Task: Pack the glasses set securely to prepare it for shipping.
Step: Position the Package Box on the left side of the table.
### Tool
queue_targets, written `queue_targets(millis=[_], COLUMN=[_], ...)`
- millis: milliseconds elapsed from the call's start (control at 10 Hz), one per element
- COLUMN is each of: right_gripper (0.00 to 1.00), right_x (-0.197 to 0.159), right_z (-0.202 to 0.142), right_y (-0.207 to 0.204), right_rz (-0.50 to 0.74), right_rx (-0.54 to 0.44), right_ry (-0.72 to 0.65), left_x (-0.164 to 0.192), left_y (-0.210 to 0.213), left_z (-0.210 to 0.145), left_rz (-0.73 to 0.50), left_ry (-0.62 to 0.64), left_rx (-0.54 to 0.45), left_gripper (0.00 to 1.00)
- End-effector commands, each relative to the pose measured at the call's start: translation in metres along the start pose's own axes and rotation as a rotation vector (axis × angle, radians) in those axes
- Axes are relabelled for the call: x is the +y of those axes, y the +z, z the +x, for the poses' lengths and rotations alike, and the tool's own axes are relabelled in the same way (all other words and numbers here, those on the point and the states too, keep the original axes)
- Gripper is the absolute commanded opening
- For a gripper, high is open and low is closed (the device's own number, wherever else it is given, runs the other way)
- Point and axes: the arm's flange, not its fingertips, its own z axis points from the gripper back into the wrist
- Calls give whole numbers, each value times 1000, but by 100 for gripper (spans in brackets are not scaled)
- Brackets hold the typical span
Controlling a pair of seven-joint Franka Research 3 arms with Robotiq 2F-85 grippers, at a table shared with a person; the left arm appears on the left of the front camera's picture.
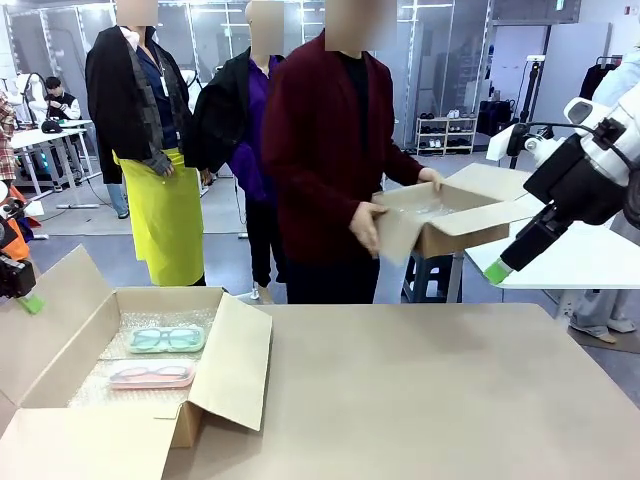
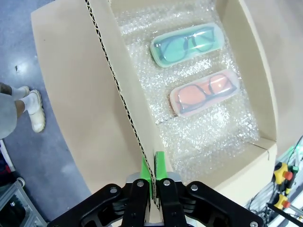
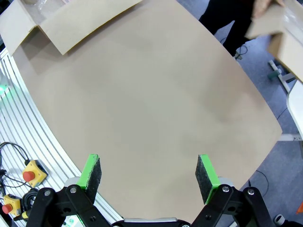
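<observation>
The mint-green glasses case (image 1: pixel 167 339) and the pink glasses case (image 1: pixel 152 375) lie side by side on bubble wrap inside the open cardboard box (image 1: pixel 235 365) at the table's left. In the left wrist view the mint case (image 2: pixel 187 45) and the pink case (image 2: pixel 204 92) show their frames through clear lids. My left gripper (image 2: pixel 152 177) is shut on the edge of the box's left flap (image 2: pixel 94 94); it also appears at the far left (image 1: pixel 25 298). My right gripper (image 3: pixel 149 172) hangs open high over the bare table, at the right (image 1: pixel 497 270).
A person in a dark red jacket across the table holds a second cardboard box (image 1: pixel 445 220) lined with clear wrap in both hands, above the far edge. The brown table (image 1: pixel 430 400) stretches to the right of the open box. The box's right flap (image 1: pixel 235 365) is folded outward.
</observation>
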Motion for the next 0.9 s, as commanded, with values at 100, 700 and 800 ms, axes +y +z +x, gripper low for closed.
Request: queue_targets(millis=[100, 700, 800], right_gripper=[100, 100, 100], right_x=[0, 0, 0], right_z=[1, 1, 1], right_y=[1, 1, 1], right_rz=[-7, -7, -7], right_rx=[1, 1, 1], right_ry=[0, 0, 0], left_x=[0, -1, -3], left_y=[2, 14, 28], left_z=[0, -4, -10], left_rz=[4, 5, 7], left_ry=[-2, 4, 9], left_rx=[-1, -22, -51], left_gripper=[0, 46, 81])
